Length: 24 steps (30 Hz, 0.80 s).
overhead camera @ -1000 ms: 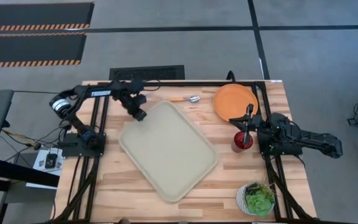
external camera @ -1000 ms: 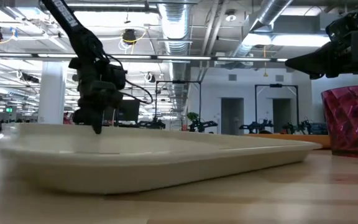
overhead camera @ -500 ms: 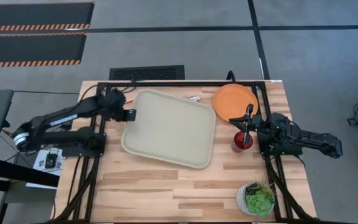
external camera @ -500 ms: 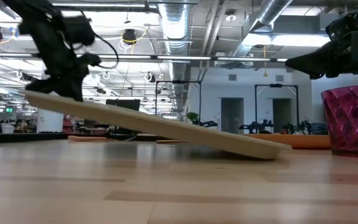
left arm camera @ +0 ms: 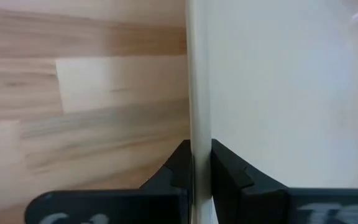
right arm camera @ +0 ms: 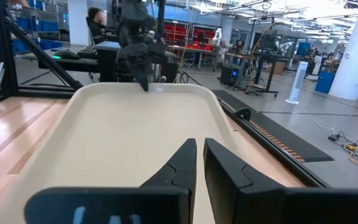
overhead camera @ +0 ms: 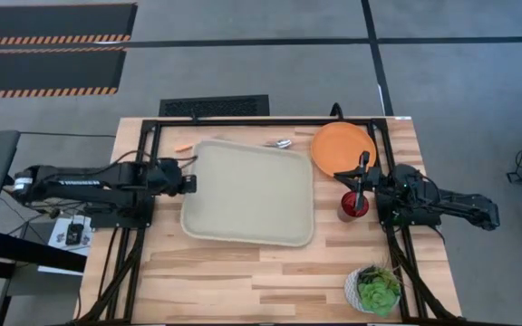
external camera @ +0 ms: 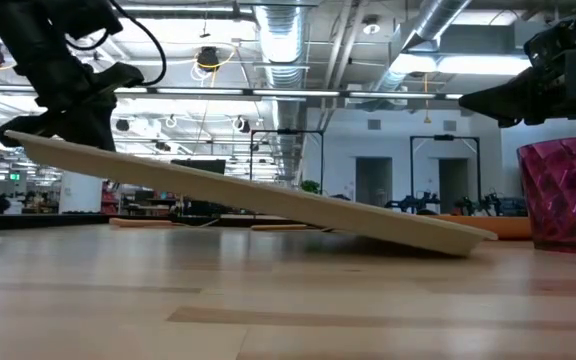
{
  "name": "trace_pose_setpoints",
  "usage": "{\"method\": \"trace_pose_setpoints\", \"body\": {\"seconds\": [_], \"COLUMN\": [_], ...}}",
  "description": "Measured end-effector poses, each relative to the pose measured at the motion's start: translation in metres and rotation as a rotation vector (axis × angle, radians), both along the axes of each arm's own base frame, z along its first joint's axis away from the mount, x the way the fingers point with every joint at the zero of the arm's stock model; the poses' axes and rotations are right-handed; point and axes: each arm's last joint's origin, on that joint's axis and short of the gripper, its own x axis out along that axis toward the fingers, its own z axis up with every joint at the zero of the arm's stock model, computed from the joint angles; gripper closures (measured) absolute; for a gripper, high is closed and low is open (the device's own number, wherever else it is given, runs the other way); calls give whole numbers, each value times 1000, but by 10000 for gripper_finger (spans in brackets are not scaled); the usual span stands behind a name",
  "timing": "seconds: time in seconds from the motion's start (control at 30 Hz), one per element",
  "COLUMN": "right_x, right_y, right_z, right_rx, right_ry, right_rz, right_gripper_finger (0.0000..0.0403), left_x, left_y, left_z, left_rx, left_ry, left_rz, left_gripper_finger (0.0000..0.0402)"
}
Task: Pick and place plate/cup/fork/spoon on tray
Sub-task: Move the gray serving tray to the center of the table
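Note:
The beige tray (overhead camera: 247,192) is in the middle of the table, tilted in the low view (external camera: 248,200), with its left edge up. My left gripper (overhead camera: 191,184) is shut on its left rim. The orange plate (overhead camera: 343,148) lies at the far right. The dark red cup (overhead camera: 351,206) stands on the table near it and also shows in the low view (external camera: 568,195). My right gripper (right arm camera: 199,152) hovers above the cup, slightly open and empty. A silver utensil head (overhead camera: 281,142) shows at the tray's far edge, and an orange handle tip (overhead camera: 184,146) at its far left corner. I cannot tell which is the fork or the spoon. My left gripper pinches the tray's left rim (left arm camera: 197,112) between its two fingers, one on the tray's upper side and one on its underside. The fingers come steeply down from the table's left. The tray's left edge is lifted and its right edge (external camera: 468,240) rests on the table.
A white pot with a green plant (overhead camera: 374,290) stands at the near right corner. Black frame rails (overhead camera: 148,154) run along the table's left, right and far sides. Bare wood lies near the front edge.
My left gripper has drawn back toward the table's left and near edge, still holding the tray's rim. The tray lay flat and slantwise. It has turned about until roughly square with the table, and its left edge has come up while its right edge stays down.

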Motion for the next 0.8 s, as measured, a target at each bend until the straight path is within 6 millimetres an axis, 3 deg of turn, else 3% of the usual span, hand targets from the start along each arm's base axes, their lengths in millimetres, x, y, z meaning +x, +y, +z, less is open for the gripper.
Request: {"method": "trace_pose_setpoints", "body": {"seconds": [0.27,0.8], "right_x": [0,0], "right_y": [0,0], "right_z": [0,0], "right_rx": [0,0], "right_ry": [0,0], "right_rz": [0,0], "right_gripper_finger": [347,347], "left_x": [3,26], "left_y": [-21,-63], "left_z": [-12,-38], "left_rx": [9,18], "left_ry": [116,100], "left_rz": [-31,81], "left_gripper_finger": [388,387]}}
